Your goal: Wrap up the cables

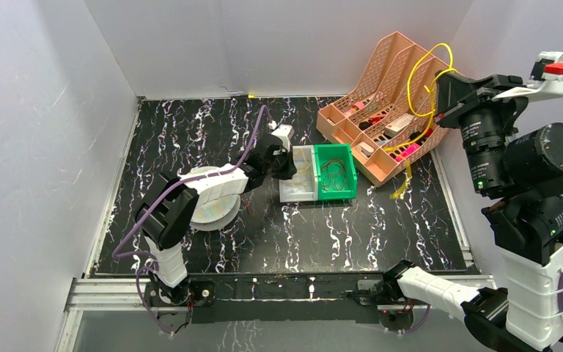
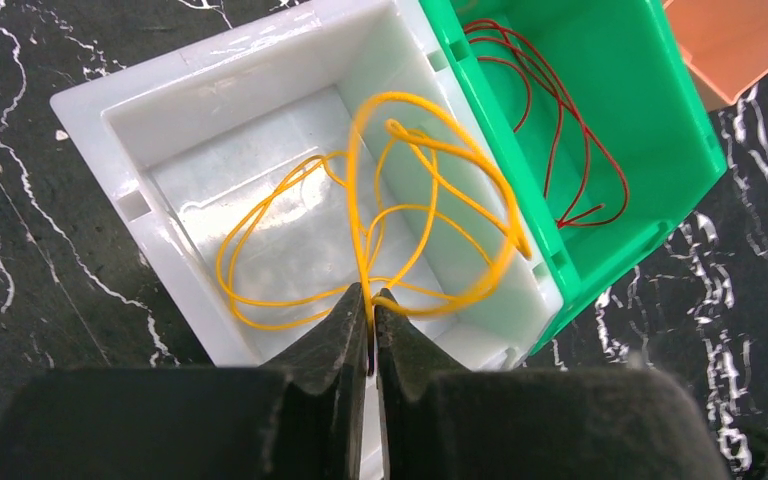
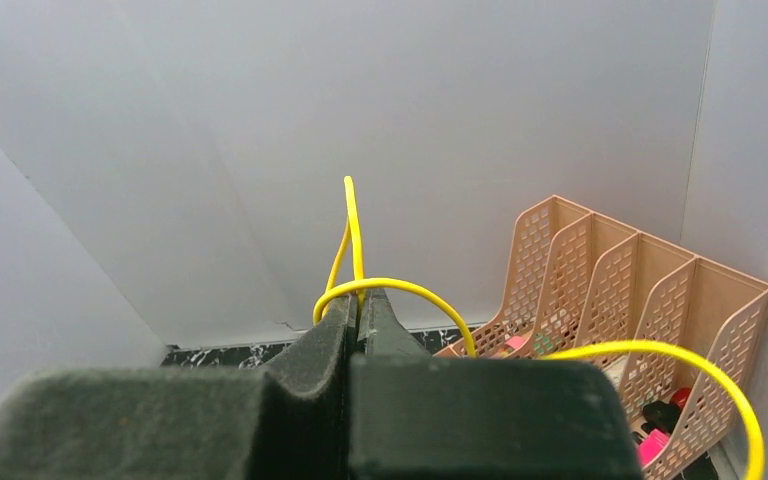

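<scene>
White shells cover black joints on the left arm (image 1: 212,187) and right arm (image 1: 535,169). A purple cord (image 1: 254,141) runs along the left. The right bears a red tab (image 1: 559,69) at one o'clock. The left gripper (image 2: 372,300) is matte black.

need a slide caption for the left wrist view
The left pincer shut on a yellow cable looped in the white bin, green bin alongside.

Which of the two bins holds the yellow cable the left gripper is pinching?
The white bin, where the left gripper is shut on the yellow cable; the green bin beside it holds only dark red wires.
</scene>
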Robot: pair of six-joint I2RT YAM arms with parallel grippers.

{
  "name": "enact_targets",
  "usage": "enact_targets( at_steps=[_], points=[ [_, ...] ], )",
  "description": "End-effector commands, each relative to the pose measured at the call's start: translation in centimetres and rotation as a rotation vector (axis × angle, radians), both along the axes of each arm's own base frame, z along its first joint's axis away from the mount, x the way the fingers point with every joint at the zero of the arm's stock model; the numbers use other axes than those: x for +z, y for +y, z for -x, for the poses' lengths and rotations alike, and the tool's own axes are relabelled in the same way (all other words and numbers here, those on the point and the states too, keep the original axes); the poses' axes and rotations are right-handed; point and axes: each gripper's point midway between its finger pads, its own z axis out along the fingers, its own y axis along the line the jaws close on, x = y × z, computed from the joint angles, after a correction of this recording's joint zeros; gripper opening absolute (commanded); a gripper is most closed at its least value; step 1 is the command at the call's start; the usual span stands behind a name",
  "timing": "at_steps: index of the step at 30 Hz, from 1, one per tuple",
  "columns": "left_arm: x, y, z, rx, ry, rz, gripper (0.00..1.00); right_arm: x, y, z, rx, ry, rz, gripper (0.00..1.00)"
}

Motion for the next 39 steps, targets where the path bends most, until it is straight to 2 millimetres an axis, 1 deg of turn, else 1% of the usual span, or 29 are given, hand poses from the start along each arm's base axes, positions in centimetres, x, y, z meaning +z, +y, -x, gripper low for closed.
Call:
enact_targets(
  at_steps=[1, 4, 8, 13, 15, 17, 19, 21, 22, 24, 25, 26, 28, 29, 32, 36, 39],
  points=[
    [1.3, -0.7, -0.4, -0.017, -0.014, 0.010, 0.16, 0.3, 0.2, -0.5, -0.005, -0.019, -0.028, 0.00],
    [1.4, -0.8, -0.3, -0.025, -0.014, 0.013, 0.33, -0.2, 0.6, -0.8, 0.000, -0.006, -0.019, 0.00],
    [2.1, -0.9, -0.4, -0.028, -0.022, 0.017, 0.49, -0.8, 1.0, -1.2, 0.009, 0.007, -0.013, 0.00],
    [3.2, -1.1, -0.4, -0.039, -0.029, 0.025, 0.58, -1.5, 1.3, -1.4, 0.015, 0.023, -0.006, 0.00],
    [4.2, -1.1, -0.3, -0.037, -0.034, 0.034, 0.67, -2.3, 1.7, -1.8, 0.022, 0.042, 0.002, 0.00],
    [5.3, -0.9, 0.0, -0.041, -0.035, 0.038, 0.70, -3.1, 2.3, -2.2, 0.039, 0.066, 0.009, 0.00],
    [6.7, -0.3, 0.3, -0.031, -0.043, 0.032, 0.74, -4.2, 3.1, -2.6, 0.062, 0.094, 0.019, 0.00],
    [7.7, 0.3, 0.6, -0.026, -0.049, 0.022, 0.78, -5.1, 3.9, -2.9, 0.090, 0.115, 0.023, 0.00],
    [8.5, 1.0, 0.9, -0.012, -0.056, 0.006, 0.79, -5.9, 4.7, -3.1, 0.119, 0.135, 0.030, 0.00],
    [10.4, 2.7, 2.0, 0.009, -0.083, 0.007, 0.82, -7.6, 6.8, -3.7, 0.196, 0.172, 0.061, 0.00],
    [10.7, 3.1, 2.8, 0.005, -0.086, 0.014, 0.82, -8.2, 7.6, -3.9, 0.224, 0.195, 0.064, 0.00],
    [11.8, 3.7, 3.7, 0.001, -0.099, 0.036, 0.83, -8.7, 8.5, -3.9, 0.265, 0.205, 0.063, 0.00],
    [12.7, 4.5, 5.0, -0.012, -0.107, 0.058, 0.84, -9.1, 9.3, -3.8, 0.309, 0.208, 0.054, 0.00],
    [12.9, 4.6, 5.5, -0.022, -0.105, 0.067, 0.85, -9.3, 9.6, -3.7, 0.321, 0.212, 0.051, 0.00],
    [15.0, 4.6, 7.5, -0.073, -0.118, 0.142, 0.86, -10.2, 10.4, -3.9, 0.351, 0.236, 0.050, 0.00],
    [16.9, 4.2, 10.1, -0.159, -0.127, 0.255, 0.90, -11.0, 11.4, -3.9, 0.397, 0.251, 0.023, 0.00],
    [17.8, 3.9, 12.4, -0.266, -0.145, 0.314, 0.92, -11.3, 12.1, -3.9, 0.422, 0.266, -0.009, 0.00]
  ],
)
